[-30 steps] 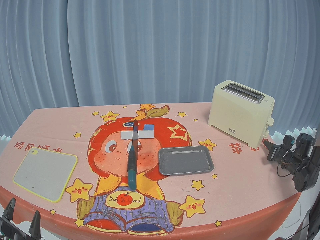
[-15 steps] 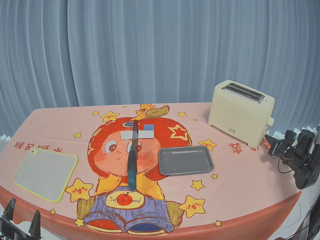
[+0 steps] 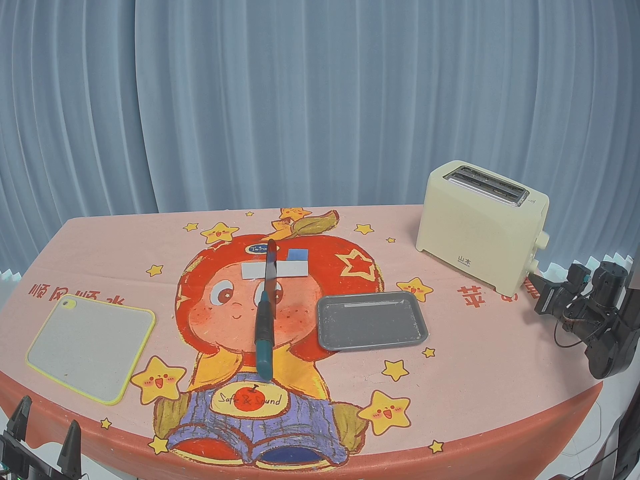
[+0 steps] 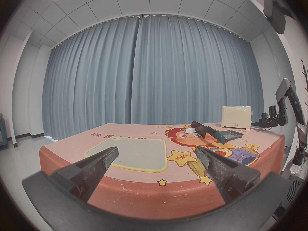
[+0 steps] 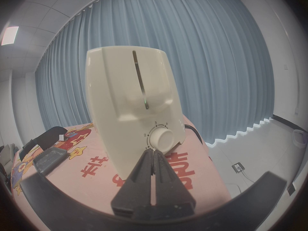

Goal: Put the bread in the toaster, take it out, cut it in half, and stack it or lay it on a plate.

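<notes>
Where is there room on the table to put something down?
Bare table lies between the cutting board and the knife, behind the knife toward the toaster, and in front of the tray. It is tight between knife and tray, and beside the toaster where the right gripper sits, fingers shut.

The table (image 3: 467, 375) bore one cream two-slot toaster (image 3: 481, 225), one teal-handled knife (image 3: 265, 315), one grey rectangular tray (image 3: 371, 320) and one yellow-edged white cutting board (image 3: 90, 345).

right gripper (image 3: 533, 285) sits just beside the toaster (image 3: 480, 225), and a knife (image 3: 265, 315) lies beside the grey tray (image 3: 371, 321).
</notes>
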Controlling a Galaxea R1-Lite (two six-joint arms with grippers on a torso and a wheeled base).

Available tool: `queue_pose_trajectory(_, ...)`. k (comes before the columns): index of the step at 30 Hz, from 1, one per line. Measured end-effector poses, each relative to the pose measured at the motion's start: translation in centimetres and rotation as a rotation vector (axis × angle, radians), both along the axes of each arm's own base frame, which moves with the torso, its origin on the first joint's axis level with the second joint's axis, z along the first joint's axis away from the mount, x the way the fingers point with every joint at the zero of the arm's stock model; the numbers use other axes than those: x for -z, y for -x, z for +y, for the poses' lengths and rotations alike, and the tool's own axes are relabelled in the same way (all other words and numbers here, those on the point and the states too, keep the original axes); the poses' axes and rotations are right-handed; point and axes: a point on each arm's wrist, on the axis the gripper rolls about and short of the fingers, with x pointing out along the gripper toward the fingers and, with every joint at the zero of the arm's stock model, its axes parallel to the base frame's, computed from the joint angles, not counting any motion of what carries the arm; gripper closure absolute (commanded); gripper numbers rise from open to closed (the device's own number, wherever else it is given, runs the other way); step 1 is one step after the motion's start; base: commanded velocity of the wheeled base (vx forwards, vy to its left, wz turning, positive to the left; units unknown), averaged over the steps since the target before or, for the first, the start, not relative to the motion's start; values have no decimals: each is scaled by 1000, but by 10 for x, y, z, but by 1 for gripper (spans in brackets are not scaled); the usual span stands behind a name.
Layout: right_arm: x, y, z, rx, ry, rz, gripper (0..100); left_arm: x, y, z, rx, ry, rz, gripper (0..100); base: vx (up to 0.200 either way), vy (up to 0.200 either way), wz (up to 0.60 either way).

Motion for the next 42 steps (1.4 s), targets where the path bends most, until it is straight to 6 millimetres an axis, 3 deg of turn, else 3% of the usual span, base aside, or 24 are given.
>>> queue_pose_trajectory(8,4,0,-3,10,-1,12,100,0,0,0,0,0,0,0,0,0,0)
queue_pose_trajectory(24,2,8,11,-36,10,23,100,0,0,0,0,0,0,0,0,0,0)
queue_pose_trajectory(33,-19,20,19,-60,36,-40,100,0,0,0,-1,0,0,0,0,0,0)
queue_pose_trajectory(42,-59,40,35,-107,28,-155,100,0,0,0,0,0,0,0,0,0,0)
